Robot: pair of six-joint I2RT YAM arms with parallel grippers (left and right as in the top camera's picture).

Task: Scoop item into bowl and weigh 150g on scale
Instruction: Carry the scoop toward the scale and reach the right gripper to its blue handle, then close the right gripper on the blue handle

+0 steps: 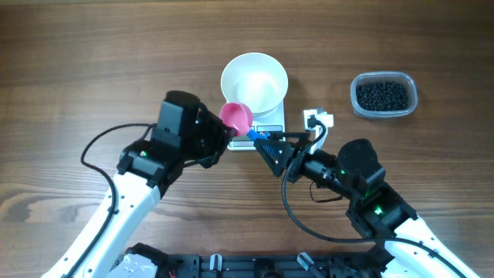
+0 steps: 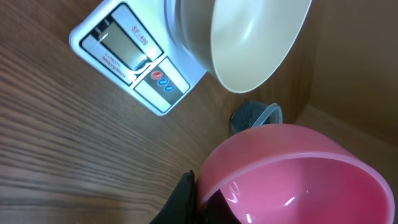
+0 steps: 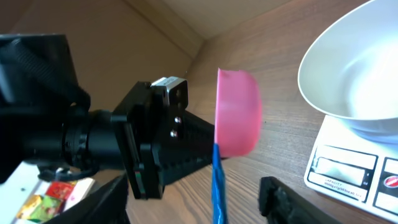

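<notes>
The white bowl (image 1: 255, 79) stands on the white scale (image 1: 268, 123); it looks bare inside. The item, tiny black beads (image 1: 382, 95), fills a clear tub. My left gripper (image 1: 229, 130) is shut on the rim of a pink scoop (image 1: 236, 116), held tilted beside the scale. In the left wrist view the scoop's cup (image 2: 298, 177) is clamped in the left gripper (image 2: 198, 196) and holds nothing. My right gripper (image 3: 196, 186) is open, a finger on either side of the scoop's blue handle (image 3: 217, 180) with gaps on both sides.
The clear tub (image 1: 411, 96) sits at the right, well away from the scale. A small white part of my right arm shows just right of the scale. The two arms meet in front of the scale (image 3: 348, 168); bare wooden tabletop stretches left and far back.
</notes>
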